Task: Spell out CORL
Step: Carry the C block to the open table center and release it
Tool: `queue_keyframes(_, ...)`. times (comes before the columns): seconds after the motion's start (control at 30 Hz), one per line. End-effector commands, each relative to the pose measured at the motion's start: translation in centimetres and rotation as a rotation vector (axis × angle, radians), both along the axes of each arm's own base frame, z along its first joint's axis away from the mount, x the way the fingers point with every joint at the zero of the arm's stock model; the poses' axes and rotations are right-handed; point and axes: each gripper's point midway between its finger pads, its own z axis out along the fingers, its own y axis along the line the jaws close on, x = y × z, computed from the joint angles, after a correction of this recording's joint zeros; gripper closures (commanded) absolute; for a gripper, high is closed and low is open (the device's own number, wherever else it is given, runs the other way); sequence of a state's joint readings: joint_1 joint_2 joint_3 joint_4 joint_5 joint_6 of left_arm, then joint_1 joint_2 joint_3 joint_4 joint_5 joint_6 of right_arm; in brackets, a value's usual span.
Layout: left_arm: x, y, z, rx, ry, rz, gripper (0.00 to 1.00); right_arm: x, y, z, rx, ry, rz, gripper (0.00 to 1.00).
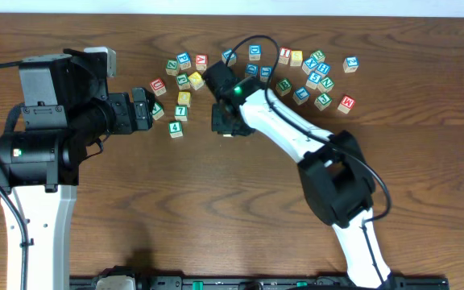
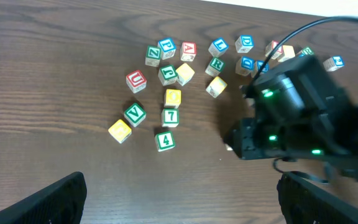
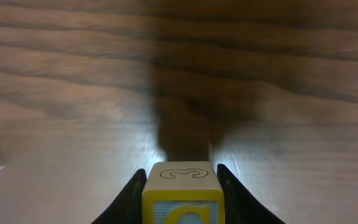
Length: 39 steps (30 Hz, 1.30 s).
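One yellow block [image 3: 182, 177], 3 on top, in right pincer [image 3: 181, 186].

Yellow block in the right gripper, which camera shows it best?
Right wrist: the yellow block fills the foreground, clamped in the right gripper. Overhead and left wrist show only that gripper's body covering it.

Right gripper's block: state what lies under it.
Only bare wooden table, darkened by shadow. The yellow block, clamped in the right gripper, hides its own underside, so contact cannot be judged.

Uneven light, blurred right-wrist tabletop [image 3: 73, 93]
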State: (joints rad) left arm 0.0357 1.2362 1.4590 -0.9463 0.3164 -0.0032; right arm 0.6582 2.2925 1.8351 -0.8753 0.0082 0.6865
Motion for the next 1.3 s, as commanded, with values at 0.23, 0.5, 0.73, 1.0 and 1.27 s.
queue_keyframes(0.23, -0.03, -0.34, 0.78, -0.007, -0.018, -0.014, 0.04, 1.23, -0.80, -1.53, -0.062, -0.051, -0.066, 0.71)
queue_keyframes(0.5, -0.03, -0.34, 0.78, -0.007, -0.018, -0.014, 0.03, 0.94, -0.43, -1.54, -0.073, -0.056, -0.009, 0.66)
queue_keyframes(0.73, -0.03, -0.34, 0.78, -0.007, -0.018, -0.014, 0.04, 0.80, 0.13, -1.48, -0.078, -0.069, 0.052, 0.66)
queue_keyframes(1.0, -0.03, -0.34, 0.78, -0.007, -0.018, -0.014, 0.04, 0.85, 0.14, -1.47, -0.078, -0.071, 0.056, 0.66)
queue_keyframes(1.27, -0.03, -0.34, 0.78, -0.007, -0.018, -0.014, 0.04, 0.87, 0.17, -1.46, -0.077, -0.072, 0.056, 0.66)
